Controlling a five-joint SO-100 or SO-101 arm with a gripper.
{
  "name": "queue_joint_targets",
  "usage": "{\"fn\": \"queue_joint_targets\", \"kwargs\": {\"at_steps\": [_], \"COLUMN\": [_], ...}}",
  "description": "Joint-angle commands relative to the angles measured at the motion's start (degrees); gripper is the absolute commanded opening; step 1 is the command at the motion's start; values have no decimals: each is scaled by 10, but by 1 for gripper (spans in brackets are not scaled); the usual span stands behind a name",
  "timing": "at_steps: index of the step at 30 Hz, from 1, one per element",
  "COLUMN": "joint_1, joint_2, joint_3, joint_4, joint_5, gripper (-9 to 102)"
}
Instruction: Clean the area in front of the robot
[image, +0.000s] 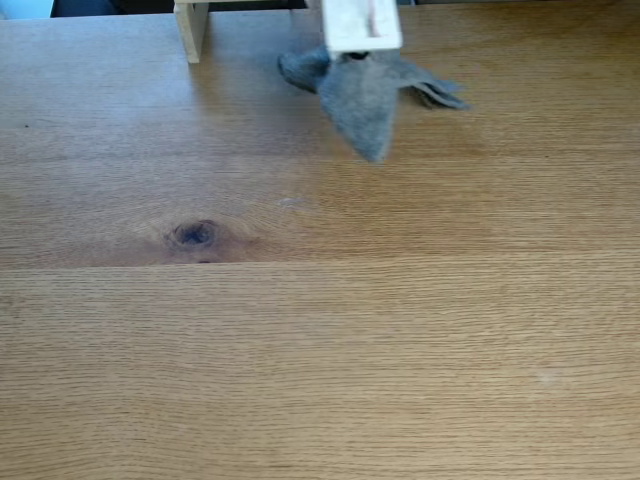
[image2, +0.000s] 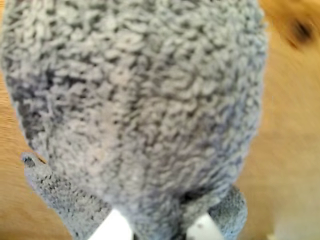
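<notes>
A grey terry cloth (image: 365, 100) hangs bunched under the robot's white arm segment (image: 362, 25) at the far middle of the oak tabletop (image: 320, 330). Its lower point droops toward the wood. Up close in the wrist view, the cloth (image2: 140, 100) covers most of the picture. My gripper (image2: 159, 227) is shut on it, and two white fingertips (image2: 116, 227) show at the bottom edge with cloth pinched between them. The dark oval knot (image: 195, 233) lies left of centre, nearer the camera than the cloth, and shows blurred at the wrist view's top right (image2: 301, 31).
A pale wooden post (image: 191, 28) stands at the far edge, left of the arm. A faint pale smudge (image: 545, 375) marks the wood at the near right. Broad bare planks stretch from the cloth toward the camera.
</notes>
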Motion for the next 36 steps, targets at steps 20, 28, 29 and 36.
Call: {"fn": "queue_joint_targets", "kwargs": {"at_steps": [20, 28, 29, 36], "joint_1": [111, 292, 308, 310], "joint_2": [-421, -442, -440, -369], "joint_3": [-23, -23, -22, -14], "joint_4": [-654, -633, -629, -528], "joint_5": [-57, -91, -93, -94], "gripper": [0, 0, 0, 0]}}
